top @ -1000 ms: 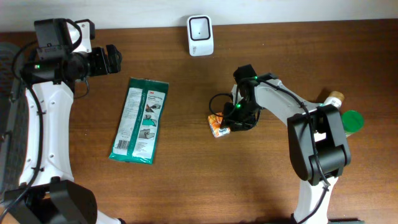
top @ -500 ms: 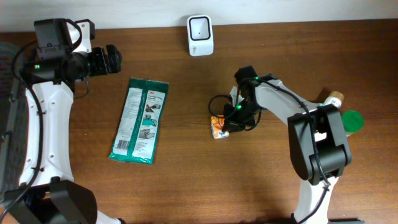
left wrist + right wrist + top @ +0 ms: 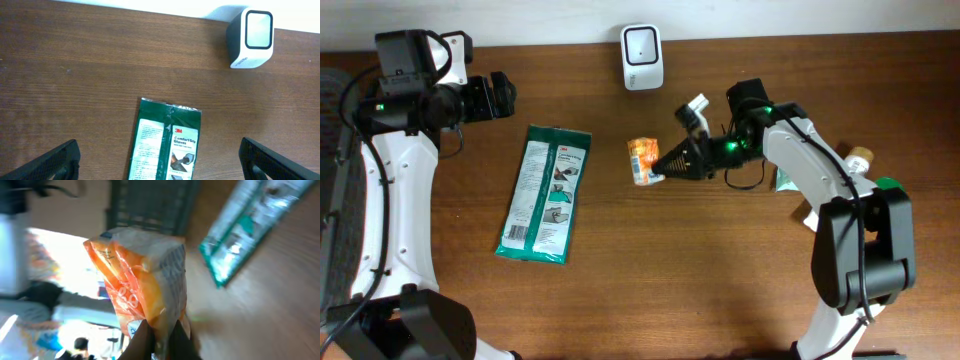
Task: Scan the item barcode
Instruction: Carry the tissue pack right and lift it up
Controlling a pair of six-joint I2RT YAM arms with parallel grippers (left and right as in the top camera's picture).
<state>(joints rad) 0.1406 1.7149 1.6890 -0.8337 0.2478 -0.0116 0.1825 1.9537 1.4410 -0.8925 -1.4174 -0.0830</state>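
Two arms, one scanner, one orange packet, one green pack. The right end effector (image 3: 663, 167) pinches the orange packet (image 3: 642, 161) by its right edge, jaws narrow on the wrapper, so the packet juts out to the left of the fingertips. The packet is held near the white scanner (image 3: 642, 56), on its table side and apart from it, and to the right of the green pack (image 3: 545, 193), which lies flat on the table (image 3: 620, 290).

The left end effector (image 3: 503, 95) hangs wide and empty over the table's far left, well apart from the packet.

Only the overhead view takes in both arms. It also shows a tan-topped object (image 3: 860, 158) and a round green one (image 3: 887, 188) at the right edge, partly hidden by the arm.

The right wrist view alone shows the packet close up: crinkled orange and white, dark fingertips (image 3: 142, 342) closed on its lower end, the pack a blur behind.

The left wrist view shows the scanner's window and the pack's "Comfort Grip" print between spread fingers (image 3: 55, 160), but not the packet.
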